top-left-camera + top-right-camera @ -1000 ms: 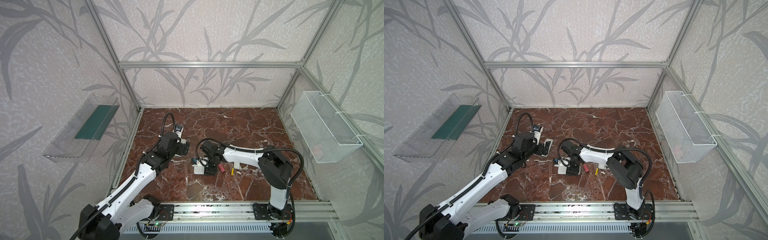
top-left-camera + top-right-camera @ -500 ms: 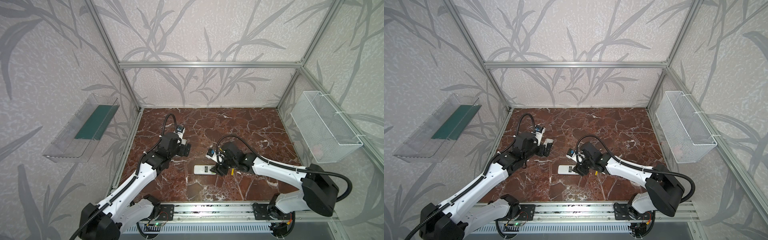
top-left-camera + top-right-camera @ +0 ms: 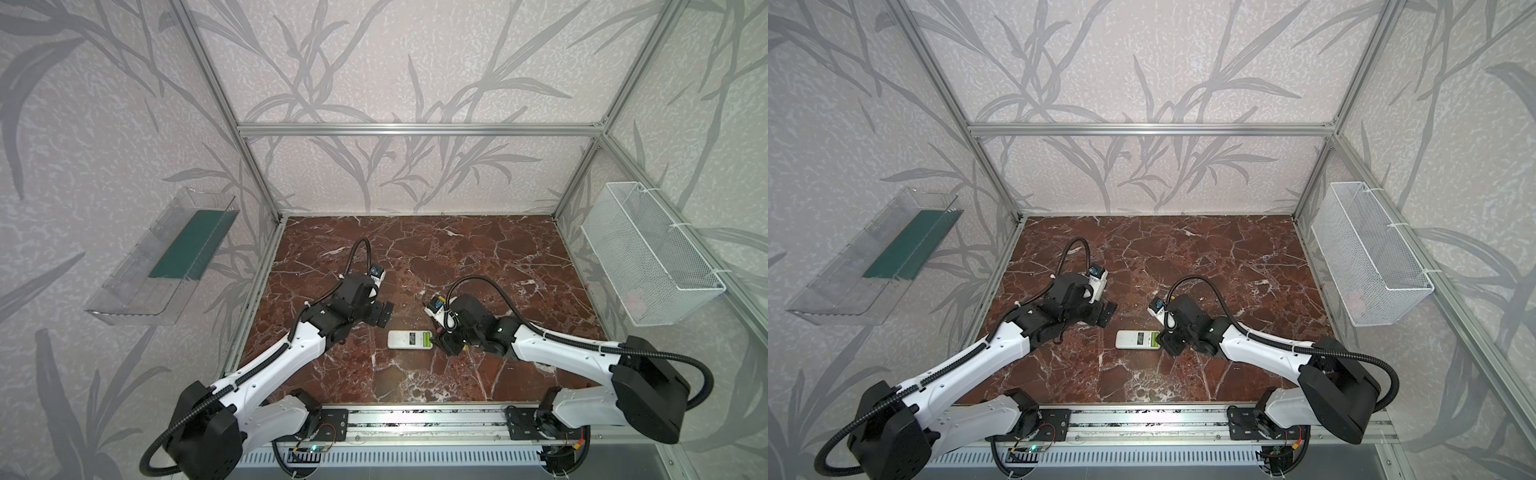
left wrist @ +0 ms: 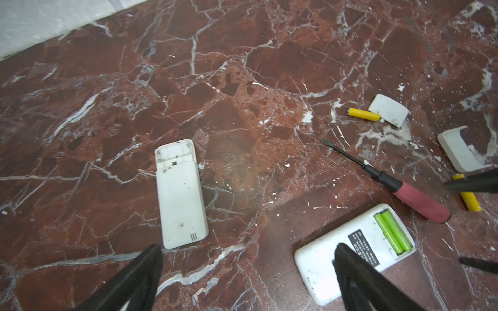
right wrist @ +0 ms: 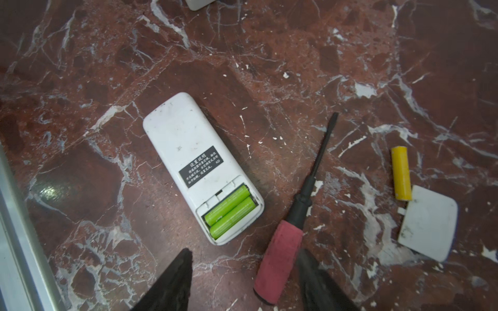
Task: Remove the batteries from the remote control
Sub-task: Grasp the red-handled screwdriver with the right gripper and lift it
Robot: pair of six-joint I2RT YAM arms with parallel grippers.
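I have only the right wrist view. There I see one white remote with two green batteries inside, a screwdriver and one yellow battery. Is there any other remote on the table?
Observer: Yes. The left wrist view shows a second remote lying apart from yours, its battery bay uncovered and apparently empty.
Operator: How many yellow batteries are out in total?
Observer: Two. Besides the yellow battery next to the white cover, another yellow battery lies beyond the screwdriver, partly hidden.
Operator: What does the left gripper do?
Observer: The left gripper hangs open and empty near the end of your remote opposite the green batteries.
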